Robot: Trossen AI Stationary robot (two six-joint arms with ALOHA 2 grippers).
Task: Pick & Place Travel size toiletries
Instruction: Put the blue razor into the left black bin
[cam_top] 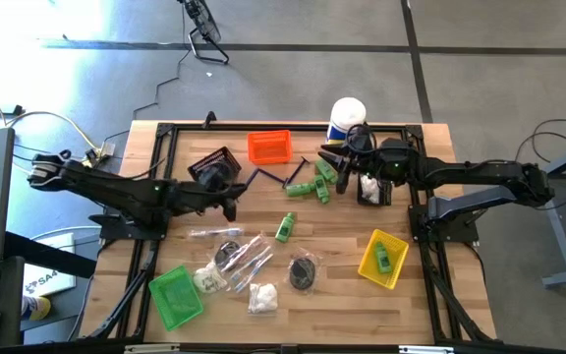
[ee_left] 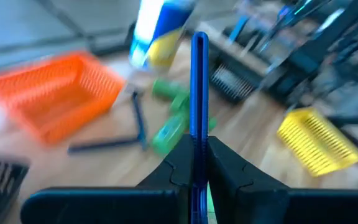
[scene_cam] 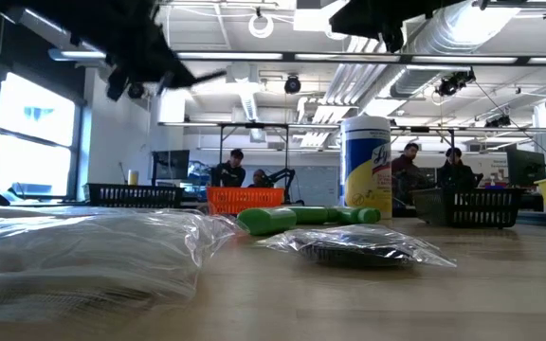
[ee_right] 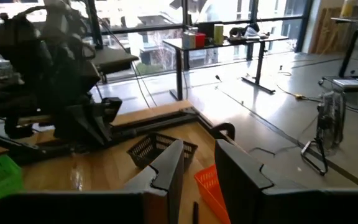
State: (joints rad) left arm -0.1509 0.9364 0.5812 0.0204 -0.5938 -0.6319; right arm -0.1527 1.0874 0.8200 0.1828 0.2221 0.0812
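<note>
Left tool (ee_left: 197, 163) pinching blue stick (ee_left: 198, 81); right tool (ee_right: 199, 163) spread, seemingly empty.

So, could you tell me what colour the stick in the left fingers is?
Blue stick, clearest in the left wrist view.

Toiletries scattered across the table, one stick lifted.
Blue-black stick (ee_left: 199, 93) pinched upright between the left gripper's (cam_top: 232, 196) closed fingers, above the table's left-centre. Two more sticks (cam_top: 295, 174) lie crossed near the middle. Green bottles (cam_top: 319, 182) clustered right of centre; a single bottle (cam_top: 285, 227) lies below them, another bottle (cam_top: 383, 258) sits in the right bin. Clear packets (cam_top: 244, 256), puff bags (cam_top: 261, 297) and dark bundles (cam_top: 304, 271) lie along the near side.
</note>
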